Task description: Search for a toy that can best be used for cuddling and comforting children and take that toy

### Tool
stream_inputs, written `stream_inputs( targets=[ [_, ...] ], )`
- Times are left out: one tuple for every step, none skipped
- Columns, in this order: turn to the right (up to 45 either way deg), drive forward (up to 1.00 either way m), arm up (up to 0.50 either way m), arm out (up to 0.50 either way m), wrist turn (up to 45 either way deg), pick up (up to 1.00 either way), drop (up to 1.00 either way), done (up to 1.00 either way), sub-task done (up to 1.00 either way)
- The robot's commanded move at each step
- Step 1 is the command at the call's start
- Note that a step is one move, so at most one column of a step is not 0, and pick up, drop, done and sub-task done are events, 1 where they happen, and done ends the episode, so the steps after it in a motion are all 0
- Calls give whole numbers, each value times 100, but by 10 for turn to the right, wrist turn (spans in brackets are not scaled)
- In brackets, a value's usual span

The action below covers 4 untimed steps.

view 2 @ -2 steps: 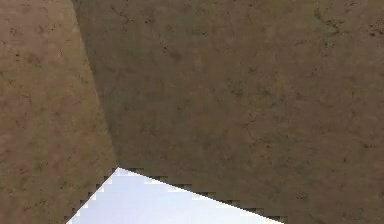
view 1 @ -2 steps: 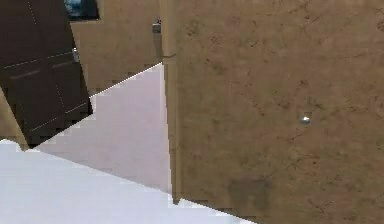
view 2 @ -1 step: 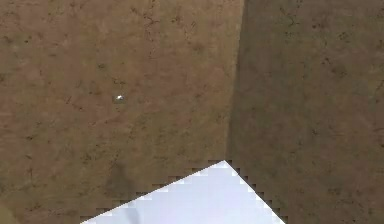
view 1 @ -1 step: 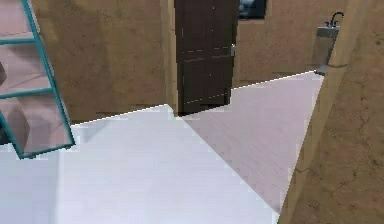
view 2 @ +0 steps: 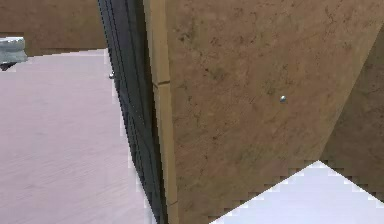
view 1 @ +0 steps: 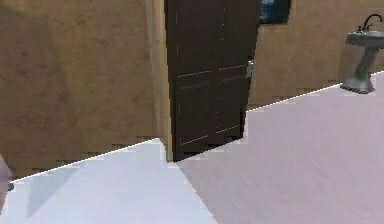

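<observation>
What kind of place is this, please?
Probably the doorway of a bathroom: a dark panelled door hangs at the end of a brown wall, and a pale pedestal sink stands beyond it.

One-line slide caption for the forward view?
Dark panelled door beside a brown wall, grey pedestal sink far right.

I log door (view 1: 208, 75), frame centre: dark wood, panelled, matt. Walls (view 1: 70, 80), left: brown, speckled, rough like particleboard, matt. Floor (view 1: 300, 150), lower right: pale, smooth, faintly streaked, low sheen. Sink (view 1: 362, 55), upper right: grey, smooth, ceramic-looking.
</observation>
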Motion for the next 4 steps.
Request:
stream_inputs(
  targets=[
    [120,0,0,0,0,0,0,0,0],
    [0,45,0,0,0,0,0,0,0],
    [450,0,0,0,0,0,0,0,0],
    [0,100,0,0,0,0,0,0,0]
  ],
)
